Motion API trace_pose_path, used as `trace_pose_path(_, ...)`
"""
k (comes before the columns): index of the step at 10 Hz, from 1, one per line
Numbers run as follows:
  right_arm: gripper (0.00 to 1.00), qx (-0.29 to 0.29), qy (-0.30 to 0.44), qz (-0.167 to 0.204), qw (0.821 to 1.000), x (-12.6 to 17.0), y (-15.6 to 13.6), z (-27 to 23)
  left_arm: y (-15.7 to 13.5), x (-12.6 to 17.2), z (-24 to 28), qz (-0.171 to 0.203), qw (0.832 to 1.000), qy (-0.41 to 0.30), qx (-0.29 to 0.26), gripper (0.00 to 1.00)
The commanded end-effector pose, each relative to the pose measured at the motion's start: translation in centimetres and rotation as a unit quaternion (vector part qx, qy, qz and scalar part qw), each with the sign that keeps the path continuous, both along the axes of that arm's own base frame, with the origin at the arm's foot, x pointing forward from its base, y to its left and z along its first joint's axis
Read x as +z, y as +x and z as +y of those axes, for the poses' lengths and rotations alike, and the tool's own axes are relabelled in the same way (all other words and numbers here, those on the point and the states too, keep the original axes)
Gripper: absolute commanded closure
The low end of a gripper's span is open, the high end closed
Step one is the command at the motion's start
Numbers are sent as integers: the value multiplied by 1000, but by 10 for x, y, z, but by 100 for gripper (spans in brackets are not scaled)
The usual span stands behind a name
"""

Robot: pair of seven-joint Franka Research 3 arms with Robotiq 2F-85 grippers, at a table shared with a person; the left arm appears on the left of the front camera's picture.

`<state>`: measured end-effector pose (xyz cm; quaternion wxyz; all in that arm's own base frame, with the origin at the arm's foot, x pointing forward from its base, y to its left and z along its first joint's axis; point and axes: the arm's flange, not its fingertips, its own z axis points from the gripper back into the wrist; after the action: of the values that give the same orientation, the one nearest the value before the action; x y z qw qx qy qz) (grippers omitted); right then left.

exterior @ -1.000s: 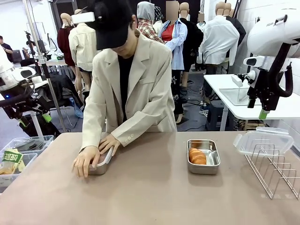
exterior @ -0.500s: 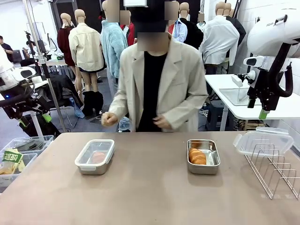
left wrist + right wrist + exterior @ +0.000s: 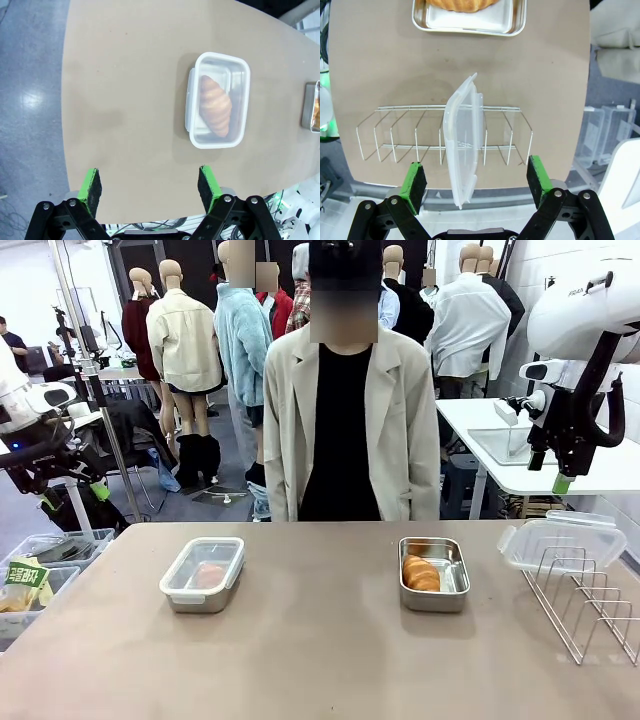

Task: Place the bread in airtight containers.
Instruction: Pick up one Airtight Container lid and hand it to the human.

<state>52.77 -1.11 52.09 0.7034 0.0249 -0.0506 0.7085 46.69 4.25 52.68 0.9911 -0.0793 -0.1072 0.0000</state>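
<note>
Since the earlier frame the person (image 3: 345,410) has drawn both hands back from the left tin (image 3: 203,575) and stands upright behind the table (image 3: 320,660). I note that tin sealed under a clear lid (image 3: 218,107), one golden ridged croissant (image 3: 215,105) inside. The right tin (image 3: 433,574) sits uncovered, holding the second croissant (image 3: 421,573). A spare lid (image 3: 463,137) stands in the wire rack (image 3: 445,132). Left gripper (image 3: 150,182) and right gripper (image 3: 476,182) hang above the table, jaws apart, empty.

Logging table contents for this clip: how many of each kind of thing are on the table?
Croissants: 2
Steel tins: 2
Clear plastic lids: 2
Wire rack: 1
Total: 7
</note>
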Motion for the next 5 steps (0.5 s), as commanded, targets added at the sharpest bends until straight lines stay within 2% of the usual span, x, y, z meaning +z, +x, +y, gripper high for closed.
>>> trace_pose_path(1, 0, 0, 0, 0, 1000, 0, 0, 0, 0, 2, 2, 0, 1000, 8, 1, 0)
trace_pose_path(5, 0, 0, 0, 0, 1000, 0, 0, 0, 0, 2, 2, 0, 1000, 8, 1, 0)
